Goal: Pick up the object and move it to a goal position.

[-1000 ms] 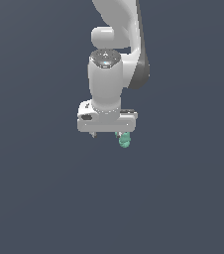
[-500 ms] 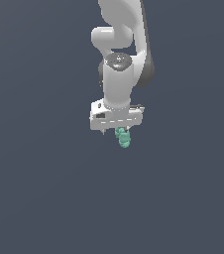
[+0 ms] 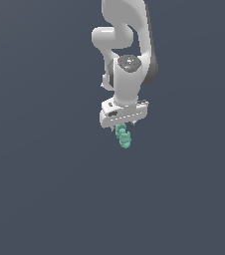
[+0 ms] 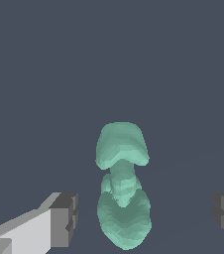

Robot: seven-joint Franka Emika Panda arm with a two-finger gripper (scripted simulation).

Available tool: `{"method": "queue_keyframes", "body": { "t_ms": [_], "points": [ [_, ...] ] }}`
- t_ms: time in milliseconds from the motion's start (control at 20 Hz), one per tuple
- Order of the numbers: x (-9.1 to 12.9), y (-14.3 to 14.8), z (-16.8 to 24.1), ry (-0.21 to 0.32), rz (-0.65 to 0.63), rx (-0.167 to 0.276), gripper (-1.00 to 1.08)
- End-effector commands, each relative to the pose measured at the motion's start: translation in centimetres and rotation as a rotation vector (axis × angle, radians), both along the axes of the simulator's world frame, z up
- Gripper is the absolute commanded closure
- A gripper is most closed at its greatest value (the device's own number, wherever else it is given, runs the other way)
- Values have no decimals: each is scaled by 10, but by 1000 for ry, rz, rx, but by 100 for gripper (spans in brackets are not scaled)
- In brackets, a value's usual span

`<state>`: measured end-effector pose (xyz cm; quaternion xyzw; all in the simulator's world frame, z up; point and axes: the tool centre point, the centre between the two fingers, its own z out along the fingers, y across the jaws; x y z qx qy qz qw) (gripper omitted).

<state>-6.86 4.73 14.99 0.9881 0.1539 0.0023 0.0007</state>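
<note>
The white arm hangs down, wrist pointing downward, its gripper with jaws spread wide apart.

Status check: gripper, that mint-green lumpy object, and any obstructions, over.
White gripper open, fingers spread wide, not touching. Mint-green lumpy object centred between them, just below the hand. No obstruction visible on the plain dark grey ground.
</note>
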Motion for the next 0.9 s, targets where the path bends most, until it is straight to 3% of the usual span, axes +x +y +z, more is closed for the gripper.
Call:
{"method": "queue_keyframes", "body": {
  "t_ms": [0, 450, 850],
  "points": [
    [-6, 4, -3, 3, 20, 0, -92],
    [-9, 5, -9, 5, 27, 0, -92],
    [-11, 5, -43, 5, 30, 1, -92]
  ]
}}
